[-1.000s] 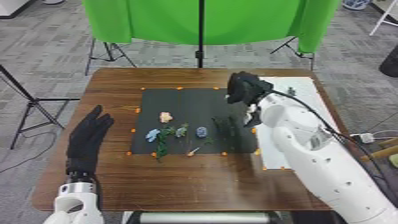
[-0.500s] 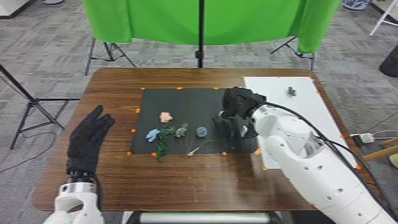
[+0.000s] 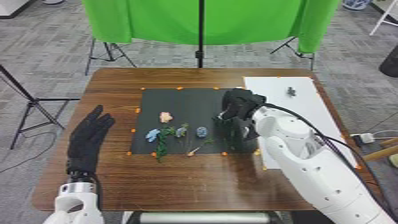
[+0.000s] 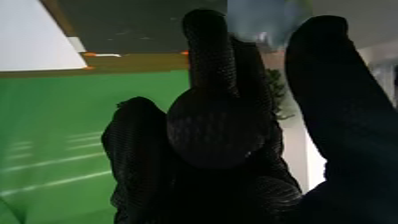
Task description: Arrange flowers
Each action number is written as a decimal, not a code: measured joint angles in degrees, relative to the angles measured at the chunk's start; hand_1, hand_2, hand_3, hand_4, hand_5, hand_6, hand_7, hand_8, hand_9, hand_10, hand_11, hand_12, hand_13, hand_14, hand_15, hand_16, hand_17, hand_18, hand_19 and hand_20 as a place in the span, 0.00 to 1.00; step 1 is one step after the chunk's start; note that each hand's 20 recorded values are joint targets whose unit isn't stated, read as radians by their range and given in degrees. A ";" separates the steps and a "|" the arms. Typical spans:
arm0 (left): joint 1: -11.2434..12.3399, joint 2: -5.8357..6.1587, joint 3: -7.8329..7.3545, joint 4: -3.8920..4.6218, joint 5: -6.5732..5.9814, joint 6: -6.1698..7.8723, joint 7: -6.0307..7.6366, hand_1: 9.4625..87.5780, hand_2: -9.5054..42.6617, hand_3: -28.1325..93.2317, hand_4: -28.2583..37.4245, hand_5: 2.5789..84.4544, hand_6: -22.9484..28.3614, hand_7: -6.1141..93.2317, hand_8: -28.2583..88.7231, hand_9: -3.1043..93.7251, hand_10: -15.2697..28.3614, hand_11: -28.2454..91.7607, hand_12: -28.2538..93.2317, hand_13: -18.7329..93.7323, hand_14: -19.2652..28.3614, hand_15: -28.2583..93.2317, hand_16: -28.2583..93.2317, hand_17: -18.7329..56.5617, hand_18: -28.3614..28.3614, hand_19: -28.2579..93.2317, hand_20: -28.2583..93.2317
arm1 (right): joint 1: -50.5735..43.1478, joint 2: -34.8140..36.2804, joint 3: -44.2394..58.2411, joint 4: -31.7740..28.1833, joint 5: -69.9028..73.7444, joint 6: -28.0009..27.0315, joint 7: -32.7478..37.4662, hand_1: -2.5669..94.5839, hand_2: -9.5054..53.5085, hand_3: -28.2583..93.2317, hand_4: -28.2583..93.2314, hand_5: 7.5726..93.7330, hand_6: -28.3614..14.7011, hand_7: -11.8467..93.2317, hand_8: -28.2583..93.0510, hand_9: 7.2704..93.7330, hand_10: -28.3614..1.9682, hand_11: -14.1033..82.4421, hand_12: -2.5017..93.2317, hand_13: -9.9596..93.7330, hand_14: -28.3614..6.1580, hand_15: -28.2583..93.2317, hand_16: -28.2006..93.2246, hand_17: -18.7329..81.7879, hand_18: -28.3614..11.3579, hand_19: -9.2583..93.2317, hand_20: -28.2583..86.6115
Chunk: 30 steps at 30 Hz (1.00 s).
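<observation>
The flowers [image 3: 202, 132] lie on the dark mat [image 3: 187, 102], near the right robot hand [image 3: 238, 104]; whether it's gripping anything, I can't tell. The left robot hand [image 3: 84, 145] is open. Seemingly mid-placement, it next needs a gentle stem alignment.

Rounded, dark-dotted white arms [image 3: 305, 162] bear black-gloved robot hands [image 3: 87, 142] and a black cable [image 3: 311, 121].
</observation>
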State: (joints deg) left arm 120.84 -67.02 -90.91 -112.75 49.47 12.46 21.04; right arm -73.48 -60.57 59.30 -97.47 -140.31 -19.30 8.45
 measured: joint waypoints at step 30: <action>-0.14 -0.06 0.10 0.06 0.06 -0.33 0.29 0.18 0.08 0.80 0.11 0.47 0.51 0.16 0.20 0.46 0.62 0.35 0.35 0.49 0.71 0.32 0.27 0.35 0.71 0.25 0.41 | 10.42 -9.90 22.95 23.86 -17.33 0.60 11.46 0.36 0.00 0.70 0.13 0.63 0.65 0.23 0.17 0.81 0.43 0.32 0.23 0.96 0.72 0.71 0.50 0.80 0.40 1.00 0.73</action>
State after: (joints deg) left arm 120.70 -67.08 -90.81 -112.69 49.53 12.13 21.34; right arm -63.06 -70.47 82.24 -73.60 -157.63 -18.71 19.91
